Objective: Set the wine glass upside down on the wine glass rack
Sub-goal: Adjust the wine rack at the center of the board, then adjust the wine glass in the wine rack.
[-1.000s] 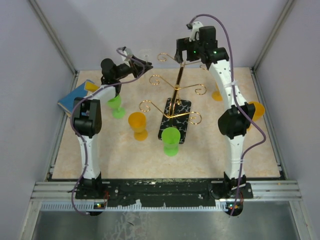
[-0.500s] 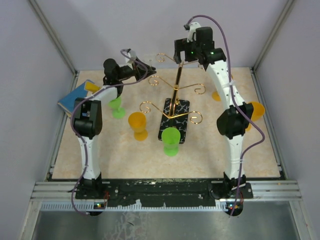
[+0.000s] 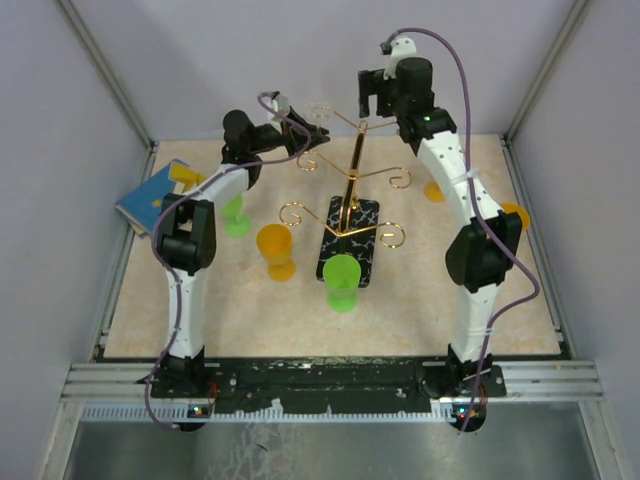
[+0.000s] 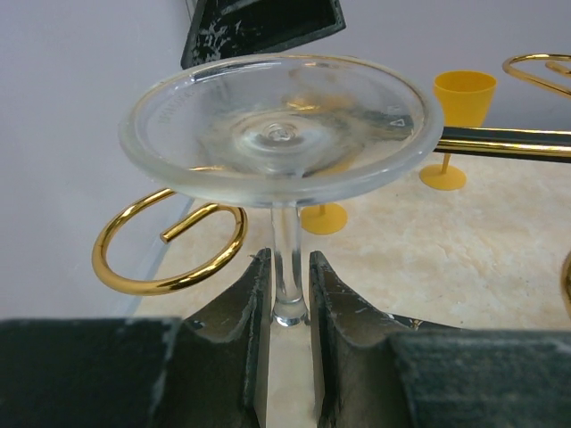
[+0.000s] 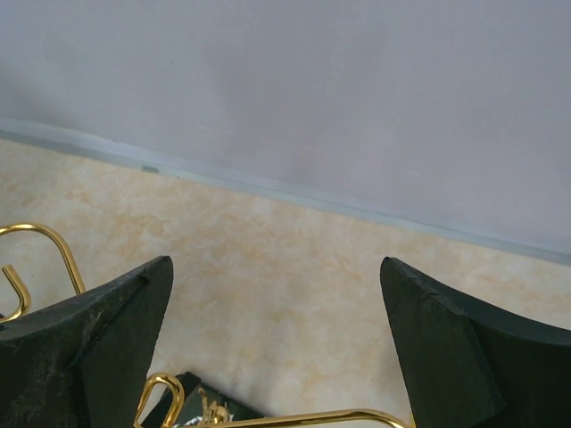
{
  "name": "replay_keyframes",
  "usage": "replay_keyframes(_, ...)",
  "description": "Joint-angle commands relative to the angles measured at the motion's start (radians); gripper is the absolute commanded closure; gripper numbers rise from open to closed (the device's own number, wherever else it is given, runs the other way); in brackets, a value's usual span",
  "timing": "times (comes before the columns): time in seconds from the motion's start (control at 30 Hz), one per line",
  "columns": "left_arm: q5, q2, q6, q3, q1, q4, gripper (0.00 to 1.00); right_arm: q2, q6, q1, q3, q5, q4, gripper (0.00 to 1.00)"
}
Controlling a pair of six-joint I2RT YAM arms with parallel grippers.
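My left gripper is shut on the thin stem of a clear wine glass. The glass's round foot faces the left wrist camera; its bowl is hidden behind my fingers. In the top view my left gripper is at the upper left arms of the wine glass rack, a gold wire stand on a black marbled base. A gold scroll curls just left of the stem. My right gripper is open and empty above the rack's top; its wrist view shows gold arms below the jaws.
A green cup stands in front of the rack base, an orange cup to its left, another green cup by the left arm. A blue and yellow item lies far left. Orange cups stand at the right.
My left gripper has carried the glass right and up, closer to the rack's upper left scrolls. My right gripper has lifted and shifted slightly right above the rack top.
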Motion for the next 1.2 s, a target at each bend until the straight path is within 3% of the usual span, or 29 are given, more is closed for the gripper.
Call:
replay_keyframes(0.0, -0.005, 0.049, 0.009, 0.067, -0.008, -0.019, 1.00, -0.055, -0.029, 0.005, 0.046, 0.064, 0.090, 0.01)
replay_keyframes(1.17, -0.125, 0.120, 0.099, 0.203, -0.076, -0.147, 1.00, -0.108, -0.101, 0.003, -0.055, 0.076, 0.106, 0.01)
